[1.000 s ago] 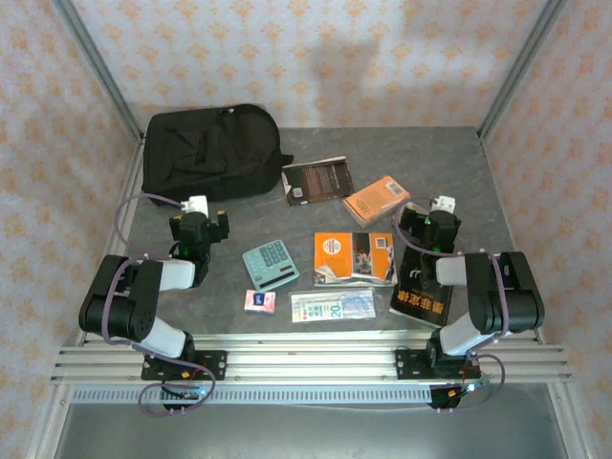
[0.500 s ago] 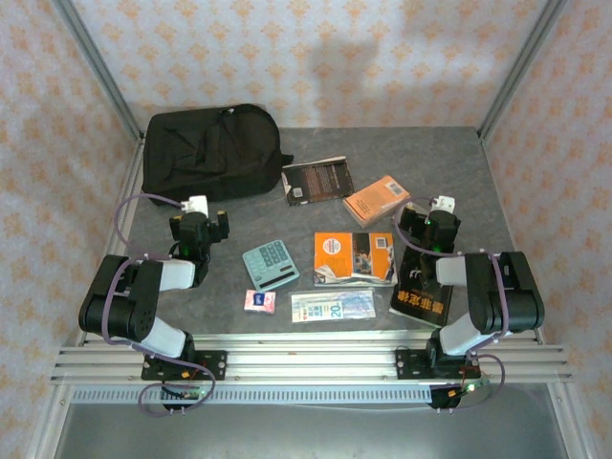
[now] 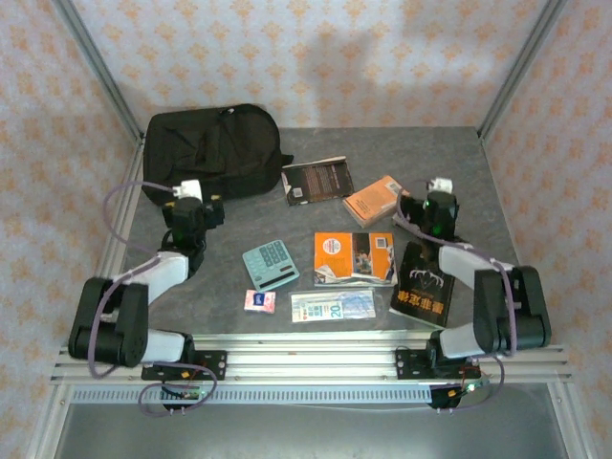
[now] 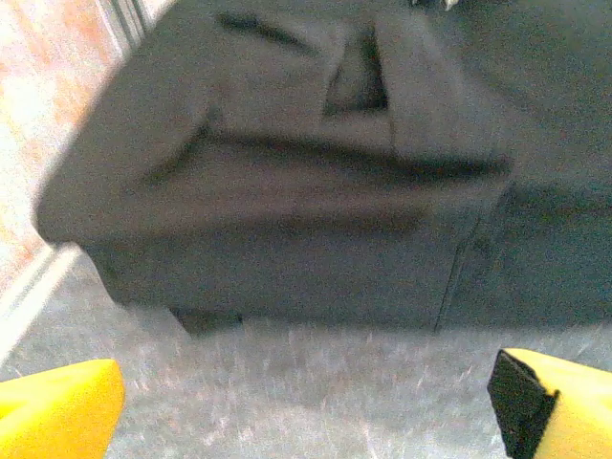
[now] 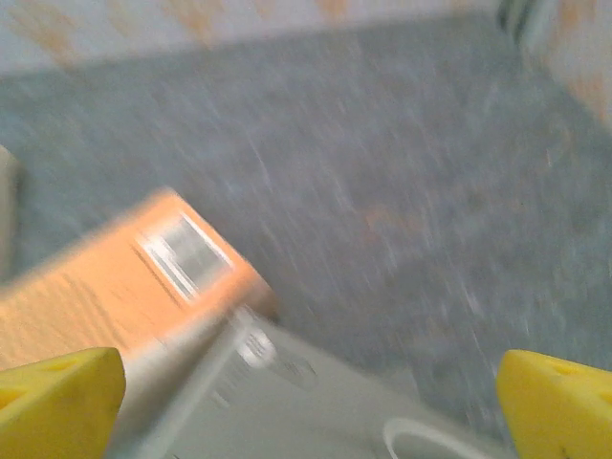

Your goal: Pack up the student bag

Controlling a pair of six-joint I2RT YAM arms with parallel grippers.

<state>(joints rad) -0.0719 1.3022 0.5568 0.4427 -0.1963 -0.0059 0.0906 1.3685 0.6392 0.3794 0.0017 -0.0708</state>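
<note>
student bag [image 3: 212, 153] flat, inside hidden | left pincer [image 4: 306, 406] spread | right pincer [image 5: 311, 406] spread

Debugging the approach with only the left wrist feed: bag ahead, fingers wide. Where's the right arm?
Observer: Right gripper is open, just right of the orange book, on the table's right side.
Operator: What's outside the bag?
Observer: Five books, a calculator and two small flat items, all lying on the table.
</note>
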